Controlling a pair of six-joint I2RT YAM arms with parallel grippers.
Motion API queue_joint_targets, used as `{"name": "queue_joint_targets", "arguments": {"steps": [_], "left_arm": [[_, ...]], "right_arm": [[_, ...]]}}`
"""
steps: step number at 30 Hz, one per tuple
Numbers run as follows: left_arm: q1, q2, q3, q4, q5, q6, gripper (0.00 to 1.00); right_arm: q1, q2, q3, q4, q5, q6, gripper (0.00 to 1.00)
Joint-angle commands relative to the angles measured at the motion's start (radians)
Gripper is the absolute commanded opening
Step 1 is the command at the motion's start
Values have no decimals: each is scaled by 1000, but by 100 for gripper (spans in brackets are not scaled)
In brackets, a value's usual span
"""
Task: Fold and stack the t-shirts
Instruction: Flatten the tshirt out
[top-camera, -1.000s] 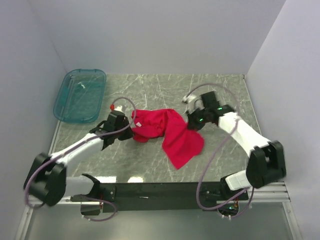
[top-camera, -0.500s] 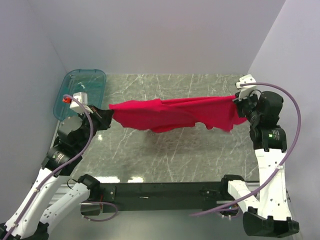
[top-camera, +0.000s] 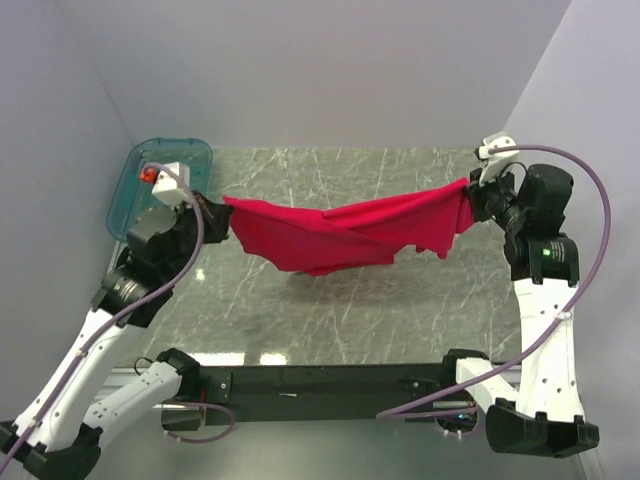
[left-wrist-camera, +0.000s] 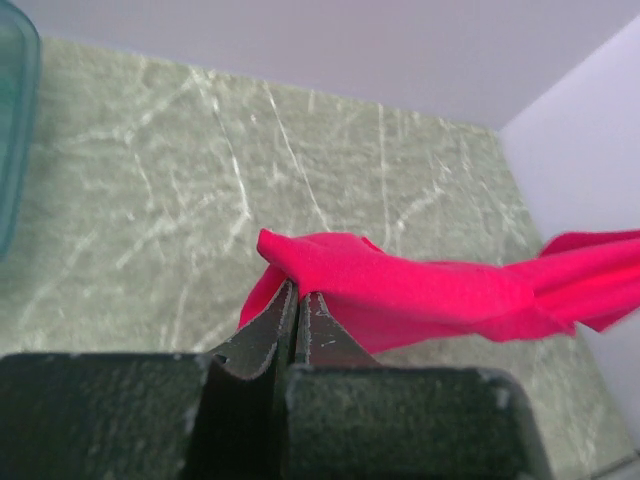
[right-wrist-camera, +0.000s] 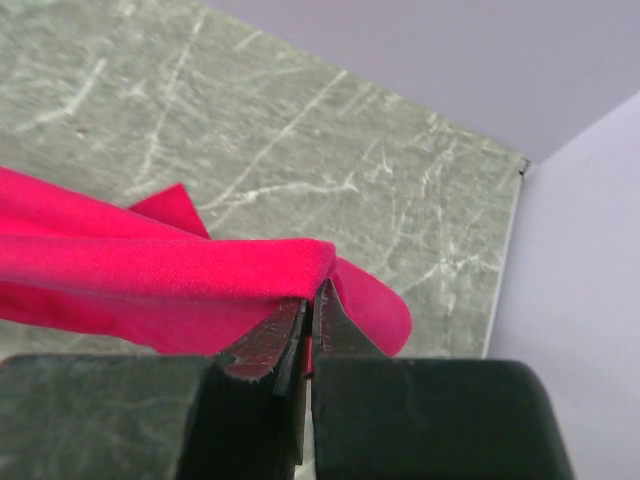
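Two robot arms hold one crimson-red t-shirt (top-camera: 340, 232) stretched in the air between them, above a grey-green marbled desk (top-camera: 380, 315).

The left end effector (top-camera: 220, 213) has its fingers pressed together on one bunched end of the t-shirt. Its wrist view shows the red cloth pinched right at the fingertips and running away from them to the right.

The right end effector (top-camera: 468, 203) pinches the opposite end in the same way. In its wrist view the cloth folds over the closed tips, and a small rounded flap hangs just past them.

Between the two end effectors the t-shirt forms a loosely twisted band. It sags in the middle, and its lowest folds hang nearer the left end effector than the right. A soft shadow lies on the desk under the sagging part. No sleeve, neckline or label can be picked out in the bunched cloth.

A translucent teal plastic tub (top-camera: 140, 172) sits at the far left corner of the desk. It is just behind and to the outer side of the left end effector, apart from the t-shirt. Its rim shows at the left edge of the left wrist view.

Purple cables (top-camera: 590, 250) loop along each white and black arm. Pale walls (top-camera: 320, 70) stand on three sides of the desk.
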Motion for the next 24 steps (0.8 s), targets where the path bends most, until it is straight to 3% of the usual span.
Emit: {"name": "queue_joint_targets", "arguments": {"steps": [1,4,6,8,10,13,17,24], "left_arm": [[1,76,75,152,-76,73,1],[9,240,256,186,-98,125,1],[12,364,481,155,-77,140,0],[12,415,657,132,-45,147,1],[12,420,707,158,-34,151,1],[12,334,649,187,-14,159,1],[12,172,382,201,32,127,1],[12,-48,50,126,18,88,1]], "right_arm": [[-10,44,112,76,-58,67,0],[-10,163,314,53,-58,132,0],[-10,233,422,33,-57,170,0],[-10,250,537,31,-57,184,0],[-11,236,581,42,-55,187,0],[-10,159,527,54,-54,157,0],[-11,28,375,50,-38,88,0],[-13,-86,107,-39,2,-35,0]]}}
